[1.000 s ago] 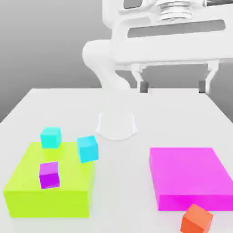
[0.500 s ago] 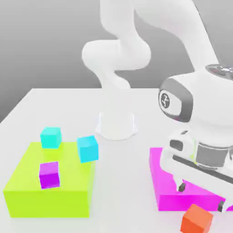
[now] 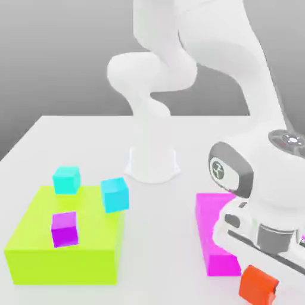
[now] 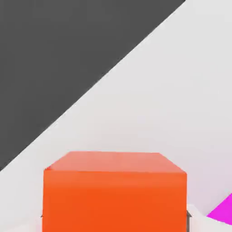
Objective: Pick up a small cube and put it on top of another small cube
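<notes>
Exterior view: my arm (image 3: pixel 238 65) was bent down from the base (image 3: pixel 153 164), wrist low at the view's lower right, hand over the front edge of the magenta block (image 3: pixel 209 229). My gripper (image 3: pixel 262 289) sat around the small cube (image 3: pixel 257 285), which was on the table (image 3: pixel 161 238) just in front of that block. Hand view: orange-red cube (image 4: pixel 113 192) close up w/ finger pads at both sides. Couldn't tell if clamped or just beside. Cyan cubes (image 3: pixel 114 194) and purple cube (image 3: pixel 64 229) were by/on the yellow-green block (image 3: pixel 59 256), well apart.
</notes>
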